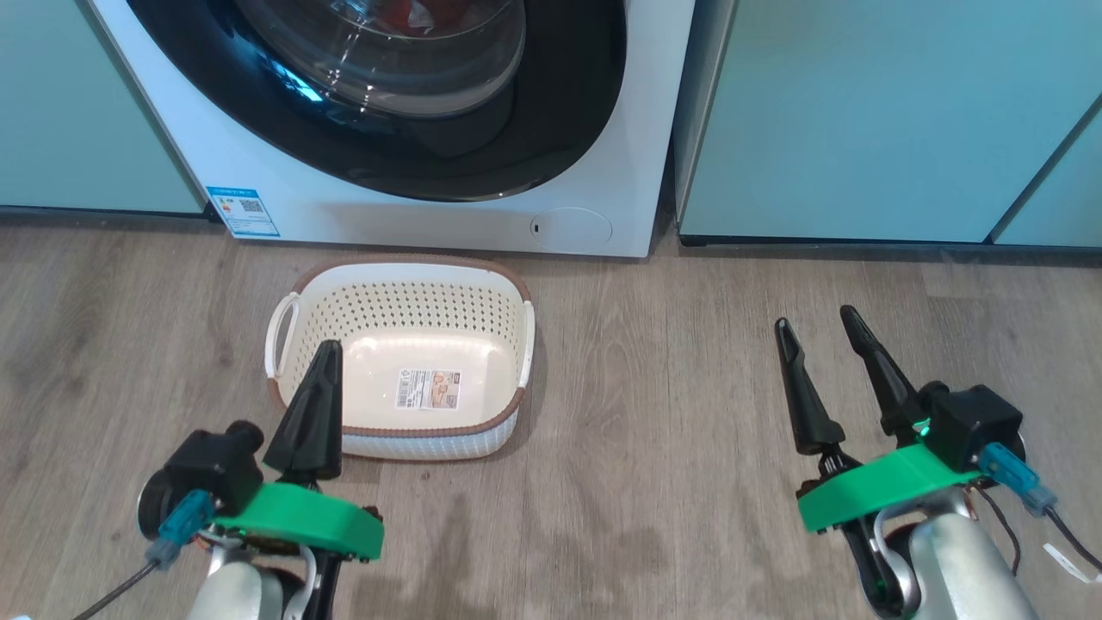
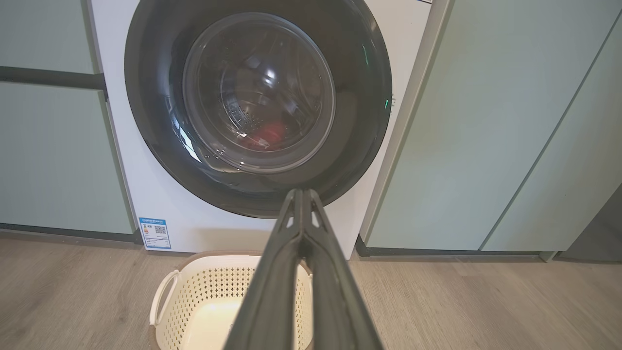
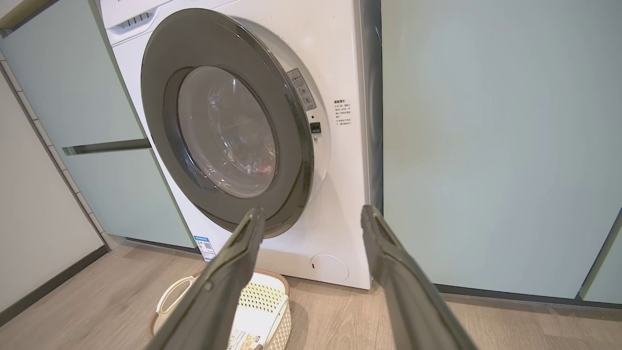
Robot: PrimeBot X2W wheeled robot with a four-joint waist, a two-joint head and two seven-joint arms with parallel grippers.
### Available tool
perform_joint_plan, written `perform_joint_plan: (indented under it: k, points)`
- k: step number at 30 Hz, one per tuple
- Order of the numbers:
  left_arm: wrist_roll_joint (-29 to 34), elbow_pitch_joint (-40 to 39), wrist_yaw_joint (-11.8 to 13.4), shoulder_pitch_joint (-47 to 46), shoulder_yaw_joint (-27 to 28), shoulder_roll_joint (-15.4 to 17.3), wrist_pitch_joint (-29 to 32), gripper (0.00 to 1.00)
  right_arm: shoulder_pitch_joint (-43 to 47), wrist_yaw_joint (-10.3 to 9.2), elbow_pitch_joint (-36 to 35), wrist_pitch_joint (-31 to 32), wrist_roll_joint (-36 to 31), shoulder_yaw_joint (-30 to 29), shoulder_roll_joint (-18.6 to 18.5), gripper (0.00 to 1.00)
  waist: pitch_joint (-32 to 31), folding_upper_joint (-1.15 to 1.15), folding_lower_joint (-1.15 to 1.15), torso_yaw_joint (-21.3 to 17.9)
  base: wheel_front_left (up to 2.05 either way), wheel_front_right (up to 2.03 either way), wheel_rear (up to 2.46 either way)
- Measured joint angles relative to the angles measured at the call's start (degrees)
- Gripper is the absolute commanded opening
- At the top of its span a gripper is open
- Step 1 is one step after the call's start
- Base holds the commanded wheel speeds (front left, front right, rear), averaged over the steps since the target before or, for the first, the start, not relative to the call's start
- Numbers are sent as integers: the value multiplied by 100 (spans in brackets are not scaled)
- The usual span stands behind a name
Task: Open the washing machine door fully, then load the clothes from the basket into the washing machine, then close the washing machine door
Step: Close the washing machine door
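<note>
On the floor, near the machine: basket (image 1: 405, 261), cream with a brown rim, its bare bottom showing a sticker (image 1: 428, 389).
Basket, hidden parts: in the left wrist view the gripper's own fingers cover its near right part.
Far side: washing machine (image 1: 603, 129), white, between pale teal cabinets (image 1: 861, 112); blue label (image 1: 244, 211) low left, round flap (image 1: 572, 228) low right.
Door (image 2: 354, 97): black rim and glass bowl, standing ajar. In the right wrist view its right edge stands off the front, and the latch slot shows. The head view cuts off its top.
Clothes (image 2: 272, 132): a dim red patch behind the glass, low in the drum; shape hard to make out.
Left gripper (image 1: 328, 346): fingers pressed together, holding nothing, above the basket's near left part.
Right gripper (image 1: 814, 319): fingers spread wide, holding nothing, over the floor (image 1: 654, 362), well right of the basket.
</note>
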Motion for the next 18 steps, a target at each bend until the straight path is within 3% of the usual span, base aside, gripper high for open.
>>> perform_joint_plan:
  k: [8, 9, 11, 13, 18]
  points:
    - [0, 0, 2, -1, -20, 0, -1, 0, 0, 0, -7, 0, -41, -4, 0, 100, 11, 0, 0, -16, 0, 0, 0]
    - [0, -1, 7, -1, -21, -1, -1, 4, 0, 0, -8, 0, -41, -4, 0, 100, 11, 0, 0, -16, 0, 0, 0]
    - [1, -3, 11, -1, -19, -1, -1, 46, 0, 0, -8, 0, -41, -4, 0, 100, 10, 0, 0, -16, 0, 0, 0]
    - [55, -25, 29, -1, -19, -1, -1, 100, 0, 0, -8, 0, -41, -4, 0, 100, 4, 0, 0, -15, 0, 0, 0]
    - [56, -38, 110, -1, -37, -1, -1, 100, 0, 0, -8, 0, -41, -3, 0, 100, -6, 0, 0, -14, 0, 0, 0]
